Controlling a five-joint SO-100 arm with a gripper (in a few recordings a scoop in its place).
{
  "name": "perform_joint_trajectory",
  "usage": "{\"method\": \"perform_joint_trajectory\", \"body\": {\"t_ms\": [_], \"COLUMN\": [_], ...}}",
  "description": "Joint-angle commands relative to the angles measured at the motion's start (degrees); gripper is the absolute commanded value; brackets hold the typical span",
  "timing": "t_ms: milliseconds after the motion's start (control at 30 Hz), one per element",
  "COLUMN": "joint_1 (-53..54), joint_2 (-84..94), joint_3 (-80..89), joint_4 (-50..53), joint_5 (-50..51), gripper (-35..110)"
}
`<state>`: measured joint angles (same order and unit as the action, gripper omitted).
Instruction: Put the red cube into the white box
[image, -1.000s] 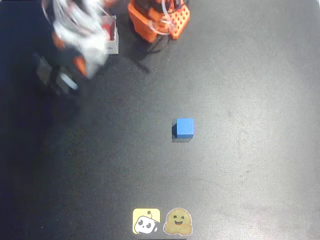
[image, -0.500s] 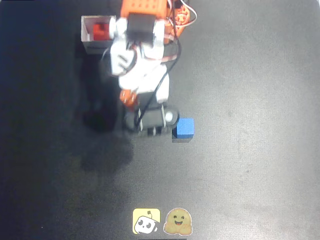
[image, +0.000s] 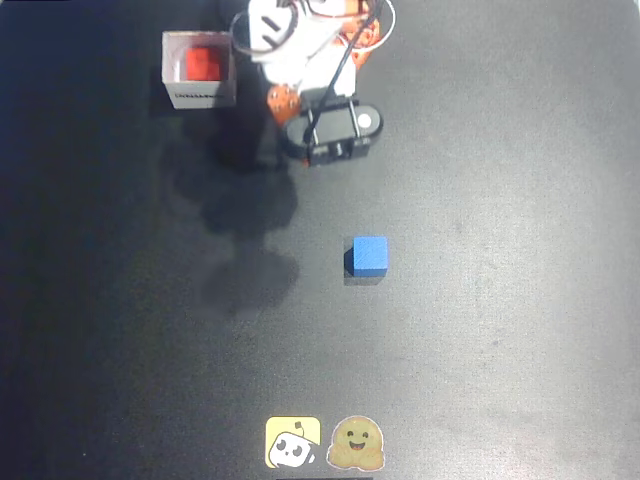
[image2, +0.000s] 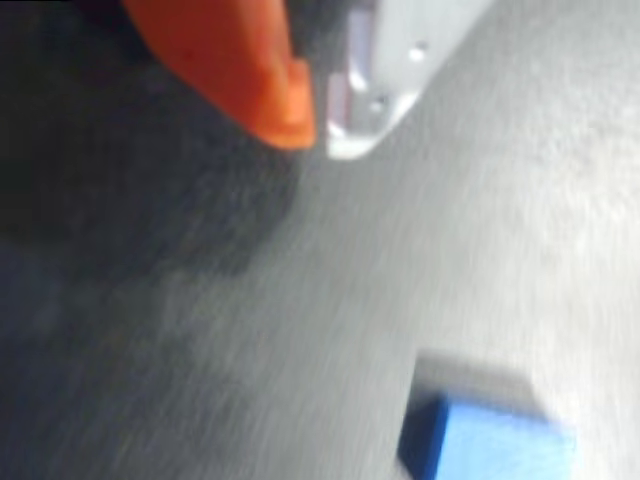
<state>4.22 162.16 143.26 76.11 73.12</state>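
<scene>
**Red cube seated in white box**

The tool (image2: 318, 125) is seen with fingers closed together, nothing gripped. The red cube (image: 203, 63) is found inside the white box (image: 200, 96), left of the tool overhead; the blue cube (image: 370, 255) lies below on the surface (image: 500, 300).

A dark grey matte table (image: 500, 330) carries everything. With the blue cube (image: 370, 255) near its middle as landmark, the white box (image: 200, 95) stands well up and to the left of it, while two stickers (image: 324, 443) lie side by side far below it at the lower edge.
</scene>
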Motion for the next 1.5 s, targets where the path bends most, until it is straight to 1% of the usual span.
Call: {"method": "perform_joint_trajectory", "body": {"t_ms": [0,200,400,567,633,700,800,867,1033,1467], "joint_1": [-1.0,-1.9,-1.9,-2.2,-2.1,-2.8,-2.3,-2.3,-2.3,-2.3], "joint_2": [5.6,20.3,21.0,20.8,21.0,21.0,21.0,21.0,21.0,21.0], "joint_3": [4.9,15.4,20.2,26.0,26.0,26.0,26.0,26.0,26.0,26.0], "joint_4": [0.1,1.6,-2.5,-9.3,-8.7,-6.8,-5.6,-3.4,1.0,1.0], "joint_5": [-0.6,-0.6,-1.0,5.4,9.7,16.4,17.4,19.8,18.9,18.8], "gripper": [0,0,0,0,0,0,0,0,0,0]}}
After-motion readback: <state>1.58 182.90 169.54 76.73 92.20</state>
